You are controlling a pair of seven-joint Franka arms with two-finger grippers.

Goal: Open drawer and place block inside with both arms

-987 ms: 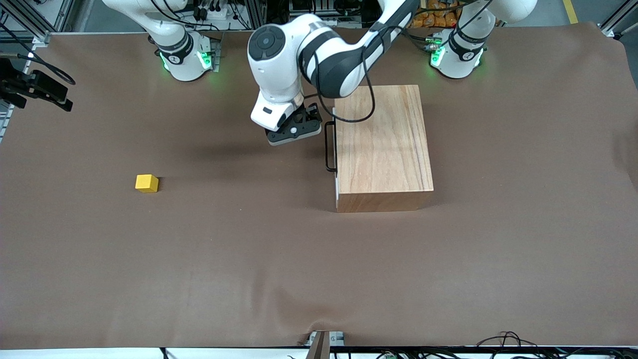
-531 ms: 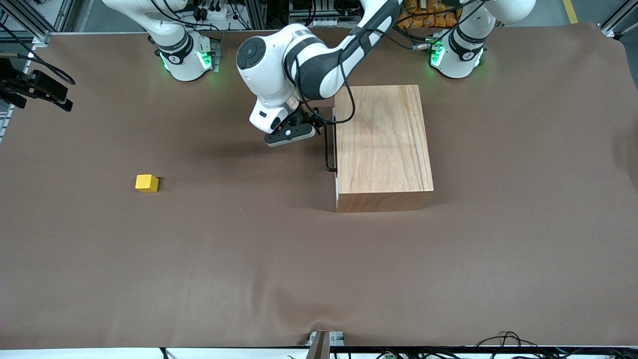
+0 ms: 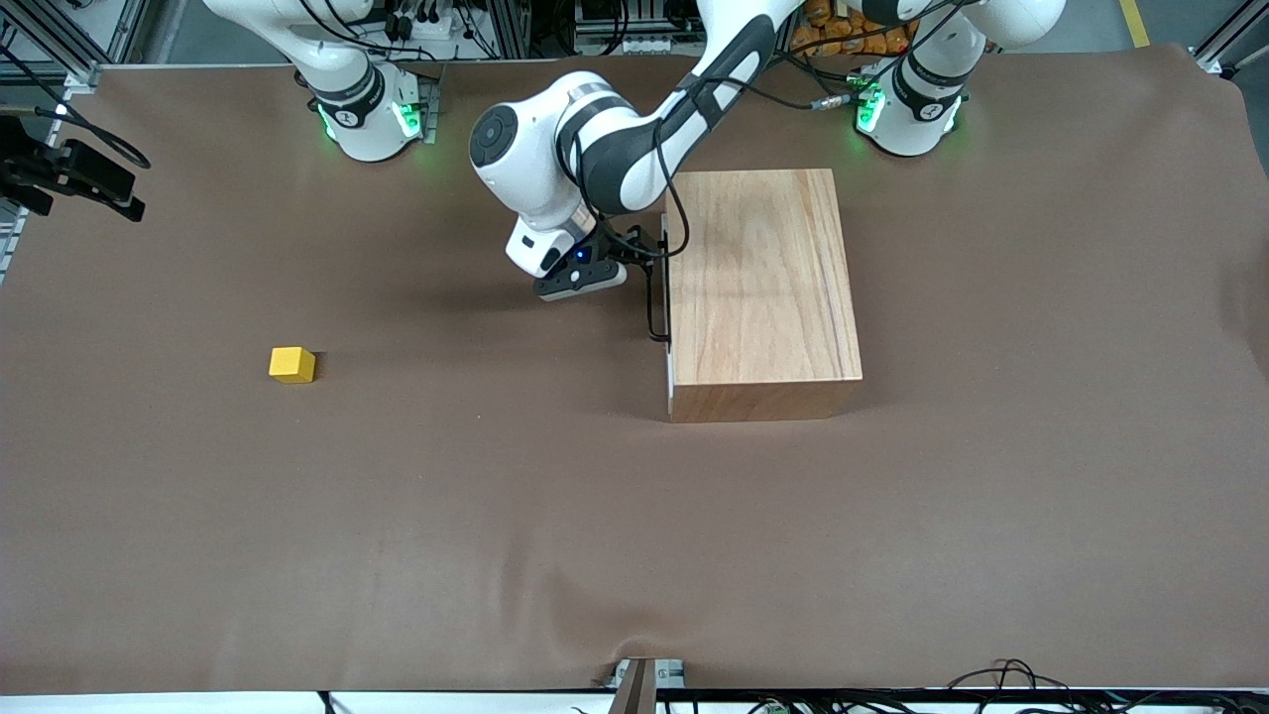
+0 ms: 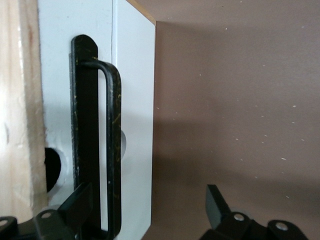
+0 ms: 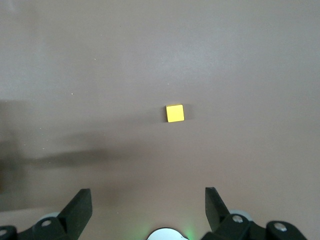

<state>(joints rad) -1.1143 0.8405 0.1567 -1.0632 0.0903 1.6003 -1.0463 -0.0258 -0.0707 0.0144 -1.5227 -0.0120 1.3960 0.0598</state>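
The large light-wood box (image 3: pixel 758 288) stands on the brown table with its drawer shut. Its white front panel (image 4: pixel 132 100) and black bar handle (image 3: pixel 651 297) face the right arm's end. My left gripper (image 3: pixel 634 260) is open at the handle's end nearest the bases. In the left wrist view (image 4: pixel 148 202) the handle bar (image 4: pixel 114 150) stands between the fingers, close to one fingertip (image 4: pixel 82 200). The yellow block (image 3: pixel 291 364) lies alone toward the right arm's end. My right gripper (image 5: pixel 147 205) is open and empty high over the table, with the block (image 5: pixel 174 113) below it; it shows at the left edge of the front view.
My right gripper (image 3: pixel 74 174) juts in at the right arm's end of the table. The brown cloth (image 3: pixel 595 516) has a few wrinkles near the front edge. Both arm bases (image 3: pixel 372 114) stand along the table's edge farthest from the front camera.
My left gripper has come lower and closer to the handle, and its wrist has turned. The block, the box and the right arm have not moved.
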